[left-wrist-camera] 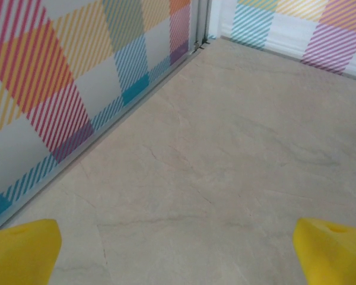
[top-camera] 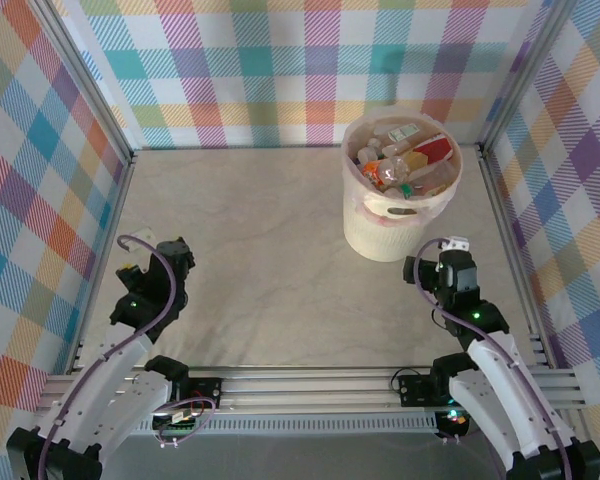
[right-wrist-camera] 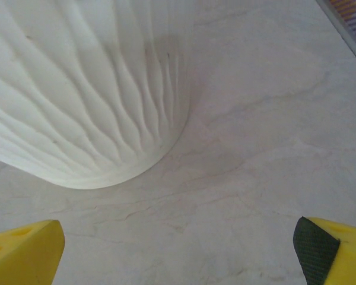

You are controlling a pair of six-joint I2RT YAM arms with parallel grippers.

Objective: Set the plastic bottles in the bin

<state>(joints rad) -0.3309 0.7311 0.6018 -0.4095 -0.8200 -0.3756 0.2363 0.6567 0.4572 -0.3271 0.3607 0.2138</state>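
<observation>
The bin [top-camera: 392, 232], a round cream bucket with an oval handle cut-out, stands at the back right of the table. Several crushed plastic bottles [top-camera: 405, 160] with red and orange labels are piled inside it up to the rim. My right gripper [top-camera: 440, 258] hovers just in front of the bin, open and holding nothing. In the right wrist view the bin's ribbed wall [right-wrist-camera: 89, 101] rises close ahead, and the yellow fingertips [right-wrist-camera: 24, 252] stand wide apart over bare table. My left gripper [top-camera: 160, 258] moves above the table's left side, open and holding nothing, its yellow fingertips [left-wrist-camera: 21, 249] far apart.
Checked fabric walls on metal posts close the table at the back [top-camera: 300, 70], left [top-camera: 40, 200] and right [top-camera: 570, 180]. The left wall's foot [left-wrist-camera: 107, 127] runs close beside my left gripper. A metal rail [top-camera: 300, 385] borders the near edge between the arm bases.
</observation>
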